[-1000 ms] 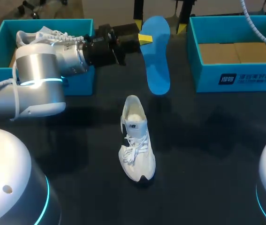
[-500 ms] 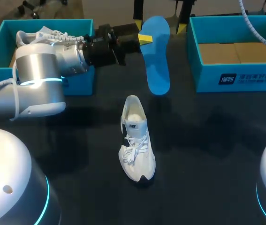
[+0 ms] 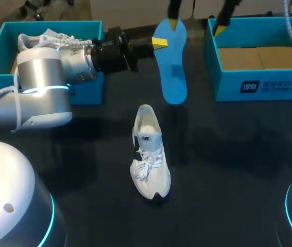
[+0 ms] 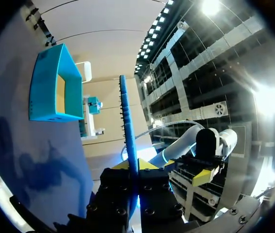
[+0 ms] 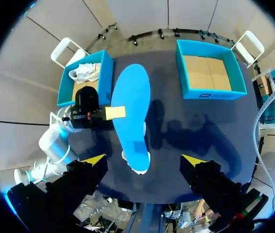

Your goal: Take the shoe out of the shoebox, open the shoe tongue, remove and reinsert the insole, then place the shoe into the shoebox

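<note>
A white shoe [image 3: 149, 154] stands on the dark table, toe toward me. The blue insole [image 3: 170, 62] hangs in the air beyond it, with my left gripper [image 3: 158, 43] shut on its edge. In the left wrist view the insole [image 4: 127, 121] shows edge-on, running out from between the left gripper's [image 4: 135, 167] fingers. My right gripper [image 3: 196, 25] hovers open high above the insole, its yellow fingertips [image 3: 173, 23] wide apart. From the right wrist view the right gripper [image 5: 143, 160] looks down on the insole [image 5: 131, 109], and the shoe [image 5: 138, 169] peeks out below it.
A teal shoebox [image 3: 86, 92] at the back left holds a second white shoe [image 3: 45, 38]. Another teal shoebox [image 3: 261, 85] at the back right has a cardboard floor. My left arm [image 3: 43, 87] reaches across in front of the left box.
My right gripper has shifted to the right above the insole. The left arm, the insole and the shoe have not moved.
</note>
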Controlling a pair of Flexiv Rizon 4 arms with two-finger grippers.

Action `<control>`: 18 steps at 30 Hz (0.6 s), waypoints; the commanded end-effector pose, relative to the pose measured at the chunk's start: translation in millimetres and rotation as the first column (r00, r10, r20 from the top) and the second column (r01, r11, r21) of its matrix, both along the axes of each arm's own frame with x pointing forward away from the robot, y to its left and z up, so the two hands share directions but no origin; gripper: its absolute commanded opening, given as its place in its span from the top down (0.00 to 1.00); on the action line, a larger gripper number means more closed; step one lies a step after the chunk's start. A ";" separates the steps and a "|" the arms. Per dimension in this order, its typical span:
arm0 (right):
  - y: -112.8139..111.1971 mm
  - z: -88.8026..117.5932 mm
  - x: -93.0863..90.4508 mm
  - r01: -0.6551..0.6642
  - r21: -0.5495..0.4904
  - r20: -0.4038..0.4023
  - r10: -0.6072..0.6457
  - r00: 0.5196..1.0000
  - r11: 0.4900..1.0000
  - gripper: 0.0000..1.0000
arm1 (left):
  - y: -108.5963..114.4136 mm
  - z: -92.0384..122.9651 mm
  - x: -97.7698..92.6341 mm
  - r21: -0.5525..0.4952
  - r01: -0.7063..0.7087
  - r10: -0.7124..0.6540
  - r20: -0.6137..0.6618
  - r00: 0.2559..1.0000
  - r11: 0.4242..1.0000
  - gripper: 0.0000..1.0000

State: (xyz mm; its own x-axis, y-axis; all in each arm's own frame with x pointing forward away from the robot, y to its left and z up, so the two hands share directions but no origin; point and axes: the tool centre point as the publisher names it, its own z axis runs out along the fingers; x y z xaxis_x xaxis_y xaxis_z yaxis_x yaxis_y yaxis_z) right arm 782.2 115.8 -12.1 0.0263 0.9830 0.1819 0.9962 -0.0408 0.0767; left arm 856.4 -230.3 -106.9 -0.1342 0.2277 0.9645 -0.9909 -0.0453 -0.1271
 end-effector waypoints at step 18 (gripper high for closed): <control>-65.2 -23.1 -13.6 -0.159 0.528 0.134 0.103 0.986 0.834 0.00 | -0.4 -0.5 -0.5 -0.002 -0.002 0.002 0.000 1.000 1.000 1.00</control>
State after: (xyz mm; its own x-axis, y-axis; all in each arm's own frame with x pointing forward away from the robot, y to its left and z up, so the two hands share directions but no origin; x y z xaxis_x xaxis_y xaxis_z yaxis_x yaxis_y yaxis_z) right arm 769.5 59.2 -27.7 -0.0981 0.9048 0.4144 0.9855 0.0304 0.1669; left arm 856.4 -230.6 -106.9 -0.1342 0.2279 0.9644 -0.9908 -0.0452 -0.1272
